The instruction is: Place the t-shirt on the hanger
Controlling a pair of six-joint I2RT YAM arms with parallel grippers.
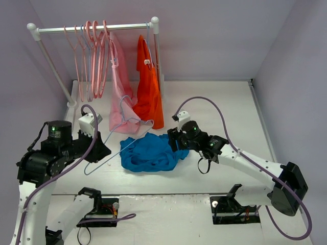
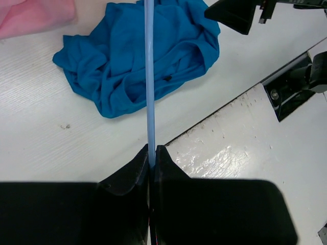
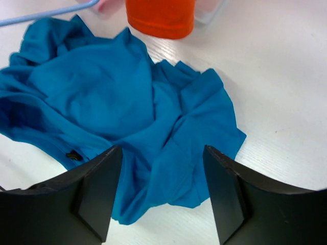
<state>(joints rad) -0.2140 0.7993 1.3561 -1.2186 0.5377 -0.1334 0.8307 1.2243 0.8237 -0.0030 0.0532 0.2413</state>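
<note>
The t-shirt [image 3: 117, 102] lies crumpled mid-table, just below and ahead of the right gripper [image 3: 162, 153], the nearer one, whose fingers stand apart on nothing. The left gripper [image 2: 152, 150] is clamped tight on the hanger [image 2: 149, 76], its thin bar running far-right over the shirt.

White clothes rack [image 1: 92, 28] at the back of the white table [image 1: 225, 112], a few empty pink hangers [image 1: 94, 61] on it, plus a pale pink garment [image 1: 122, 87] and an orange garment [image 1: 149, 87] hanging side by side.
</note>
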